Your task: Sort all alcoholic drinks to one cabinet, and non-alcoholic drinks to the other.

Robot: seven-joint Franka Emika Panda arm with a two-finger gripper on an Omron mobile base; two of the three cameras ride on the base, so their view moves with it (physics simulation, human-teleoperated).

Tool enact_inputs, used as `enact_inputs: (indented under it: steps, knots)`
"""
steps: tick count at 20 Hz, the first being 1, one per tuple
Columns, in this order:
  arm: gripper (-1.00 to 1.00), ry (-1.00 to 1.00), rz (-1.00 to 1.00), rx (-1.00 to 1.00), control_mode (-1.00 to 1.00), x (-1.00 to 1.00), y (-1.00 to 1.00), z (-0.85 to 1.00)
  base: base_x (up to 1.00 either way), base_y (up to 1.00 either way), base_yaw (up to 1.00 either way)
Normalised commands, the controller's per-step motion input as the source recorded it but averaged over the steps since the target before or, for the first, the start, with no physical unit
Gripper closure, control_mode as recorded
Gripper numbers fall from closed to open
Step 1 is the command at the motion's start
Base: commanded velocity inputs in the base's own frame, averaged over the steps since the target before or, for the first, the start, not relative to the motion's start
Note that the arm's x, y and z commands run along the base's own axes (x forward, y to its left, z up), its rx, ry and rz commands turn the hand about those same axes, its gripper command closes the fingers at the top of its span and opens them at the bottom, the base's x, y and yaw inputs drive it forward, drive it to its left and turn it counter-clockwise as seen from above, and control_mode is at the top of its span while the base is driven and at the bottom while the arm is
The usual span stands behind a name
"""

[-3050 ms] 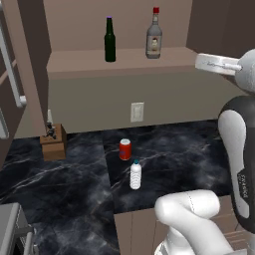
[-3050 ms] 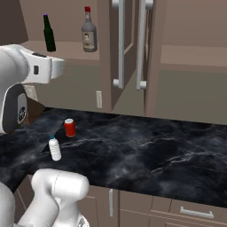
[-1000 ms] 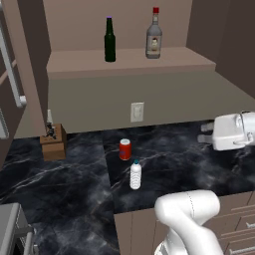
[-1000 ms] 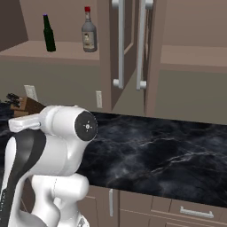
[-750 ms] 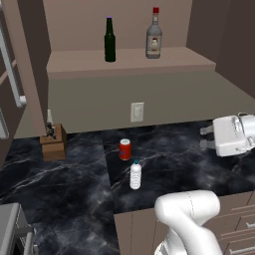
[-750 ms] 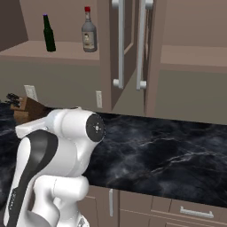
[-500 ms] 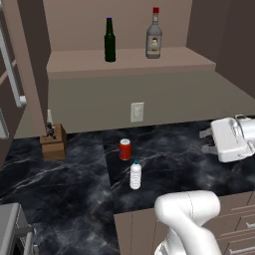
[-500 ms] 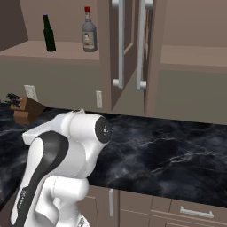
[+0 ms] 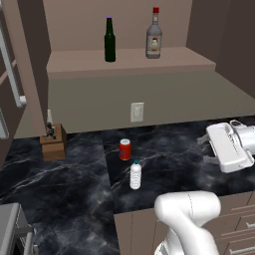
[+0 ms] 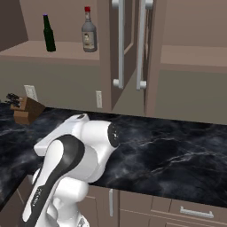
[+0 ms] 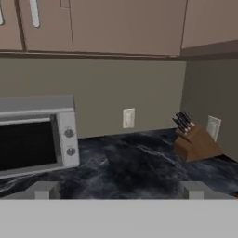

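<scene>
Red can [image 9: 125, 149] and blue-capped bottle [image 9: 135, 175] were stood upright on the desk [image 9: 69, 184], well left of the gripper [image 11: 118, 189]. It was spread fully, empty, pointed away towards the microwave [image 11: 37, 135]

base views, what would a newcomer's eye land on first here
Two tall bottles stand on the open cabinet shelf: a dark green bottle and a clear bottle with a red cap. Below, on the black marble counter, a red can stands just behind a small plastic bottle with a blue cap, with a knife block to the left.
</scene>
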Motion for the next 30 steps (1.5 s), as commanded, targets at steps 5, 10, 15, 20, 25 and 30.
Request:
enact_inputs:
  steps: [5,10,15,20,25,30]
  knots:
    - [-1.0,-0.04,0.05,0.0,-1.0,0.06,0.0,-0.37,0.0,0.0,0.0]
    - [-1.0,0.0,0.04,0.01,-1.0,0.18,0.0,-0.37,0.0,0.0,0.0]
    - [-1.0,0.0,0.03,0.02,-1.0,0.27,0.03,-0.32,0.0,0.0,0.0]
    - [-1.0,0.0,0.0,0.03,-1.0,0.23,0.17,-0.24,0.0,0.0,0.0]
    - [-1.0,0.05,0.0,0.02,-1.0,0.28,0.18,-0.25,0.0,0.0,0.0]
    - [-1.0,0.03,0.0,0.01,-1.0,0.18,0.13,-0.23,0.0,0.0,0.0]
